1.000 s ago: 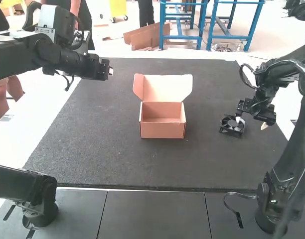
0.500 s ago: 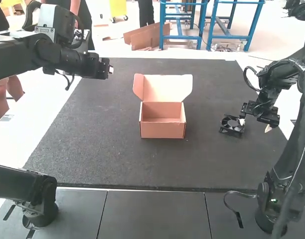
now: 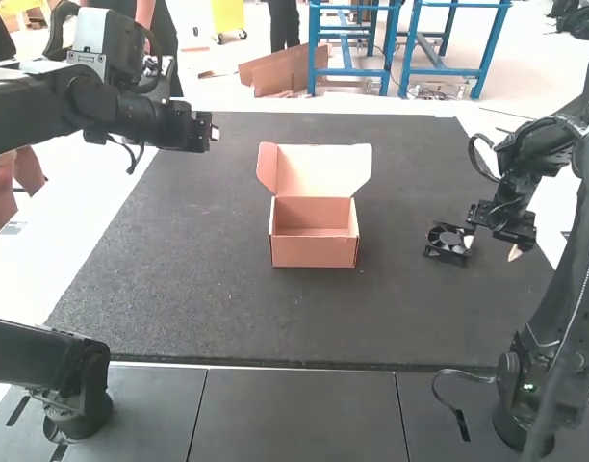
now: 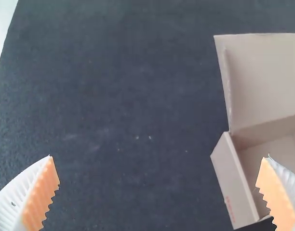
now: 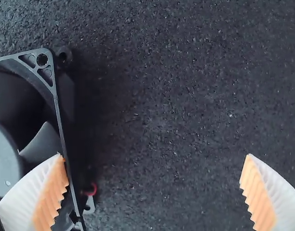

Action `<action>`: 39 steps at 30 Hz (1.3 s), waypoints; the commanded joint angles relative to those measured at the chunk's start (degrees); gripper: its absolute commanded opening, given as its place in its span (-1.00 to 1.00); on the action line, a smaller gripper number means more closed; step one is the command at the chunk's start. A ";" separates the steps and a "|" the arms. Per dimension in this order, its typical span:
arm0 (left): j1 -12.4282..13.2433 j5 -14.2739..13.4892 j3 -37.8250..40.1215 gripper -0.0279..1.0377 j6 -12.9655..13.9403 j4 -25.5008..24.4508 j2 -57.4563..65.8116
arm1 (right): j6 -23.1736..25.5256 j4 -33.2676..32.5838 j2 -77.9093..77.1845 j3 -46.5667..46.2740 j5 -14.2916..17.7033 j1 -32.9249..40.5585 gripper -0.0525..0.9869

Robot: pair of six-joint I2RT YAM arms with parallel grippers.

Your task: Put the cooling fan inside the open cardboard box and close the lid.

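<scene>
A black square cooling fan [image 3: 447,243] lies flat on the dark mat, right of the open cardboard box [image 3: 314,231], whose lid [image 3: 319,169] stands up at the back. My right gripper [image 3: 491,243] hangs open low over the fan's right edge; one finger is over the fan frame [image 5: 27,139], the other finger [image 5: 263,195] over bare mat. My left gripper [image 3: 204,132] is held open in the air at the back left, well left of the box [image 4: 256,139], with nothing between its fingers.
The dark mat [image 3: 198,279] covers most of the table, with pale table surface [image 3: 54,231] along its left side. Open mat lies between the box and the fan and in front of both.
My right gripper has come down slightly at the fan's right edge. The fan, the box and the left arm have stayed put.
</scene>
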 commanded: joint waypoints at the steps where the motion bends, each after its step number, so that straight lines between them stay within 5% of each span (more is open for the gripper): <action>1: 0.18 -0.46 1.60 0.87 -0.12 0.34 0.35 | -1.16 0.38 1.05 -1.37 0.80 -0.06 0.61; 10: 0.18 -0.46 1.78 0.87 -0.12 -0.19 0.08 | -1.95 0.55 2.72 -1.89 0.63 -0.06 0.45; 25: 0.18 -0.54 1.60 0.87 0.06 -0.54 -0.44 | -3.53 3.45 4.56 -1.28 -2.62 0.21 -0.89; 39: 0.27 -2.56 0.02 0.87 2.16 0.08 -0.53 | -3.88 0.02 -5.02 -1.10 -9.30 -0.32 -0.93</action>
